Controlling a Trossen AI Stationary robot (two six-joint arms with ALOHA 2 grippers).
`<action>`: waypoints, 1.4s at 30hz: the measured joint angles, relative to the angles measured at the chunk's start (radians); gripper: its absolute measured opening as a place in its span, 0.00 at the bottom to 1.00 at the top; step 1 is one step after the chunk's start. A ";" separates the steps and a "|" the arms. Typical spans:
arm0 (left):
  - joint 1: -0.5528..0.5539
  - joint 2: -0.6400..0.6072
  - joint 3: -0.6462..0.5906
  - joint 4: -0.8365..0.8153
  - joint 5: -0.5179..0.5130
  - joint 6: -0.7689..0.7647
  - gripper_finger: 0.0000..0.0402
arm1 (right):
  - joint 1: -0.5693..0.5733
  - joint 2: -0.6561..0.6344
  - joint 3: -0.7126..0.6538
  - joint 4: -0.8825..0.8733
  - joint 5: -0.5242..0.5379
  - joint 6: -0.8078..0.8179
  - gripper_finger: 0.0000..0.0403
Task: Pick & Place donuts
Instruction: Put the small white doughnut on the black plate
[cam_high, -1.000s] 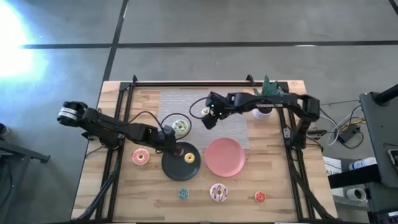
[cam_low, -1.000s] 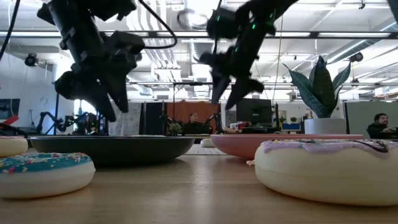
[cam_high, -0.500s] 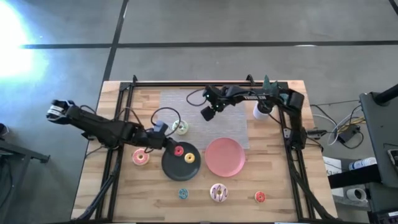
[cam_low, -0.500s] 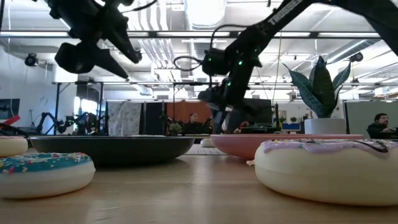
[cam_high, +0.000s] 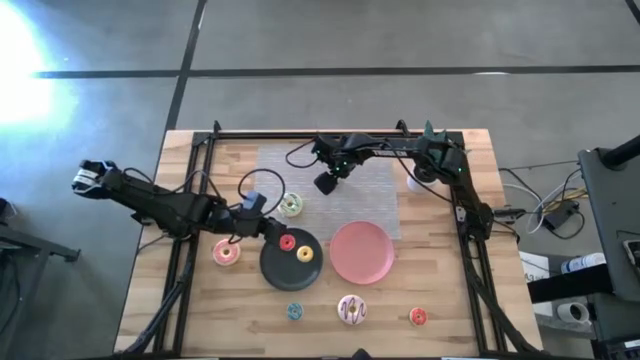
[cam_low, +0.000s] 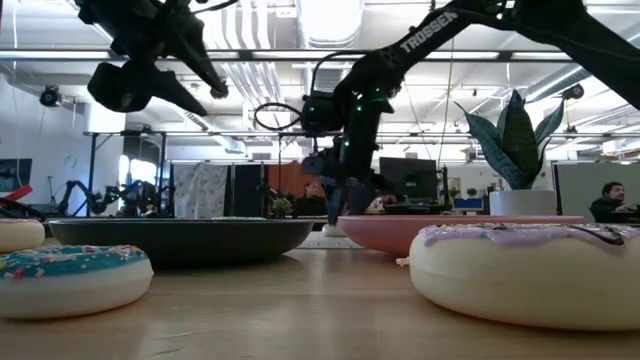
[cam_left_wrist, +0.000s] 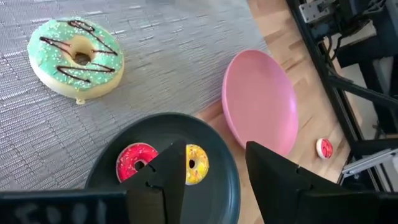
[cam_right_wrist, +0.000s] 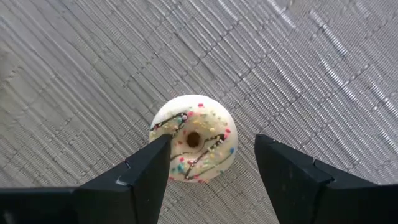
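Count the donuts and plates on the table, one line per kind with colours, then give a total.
Donuts: 8: green, orange, red, yellow, blue, striped, second red, white
Plates: 2: black, pink
Total: 10

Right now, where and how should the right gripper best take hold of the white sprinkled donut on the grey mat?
Come straight down on the white sprinkled donut, which lies flat on the grey mat. Pinch across the ring's outer sides. The right gripper is open, its fingers either side of the donut.
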 joint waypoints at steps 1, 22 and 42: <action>-0.001 0.000 0.000 -0.001 0.000 0.000 0.35 | 0.000 -0.004 0.000 0.001 0.001 -0.006 0.55; -0.001 0.000 -0.002 -0.040 -0.002 0.025 0.35 | -0.016 0.038 -0.001 0.004 -0.049 -0.019 0.25; -0.017 -0.032 -0.002 -0.238 0.003 0.011 0.35 | 0.189 -0.102 0.064 -0.015 -0.140 -0.038 0.03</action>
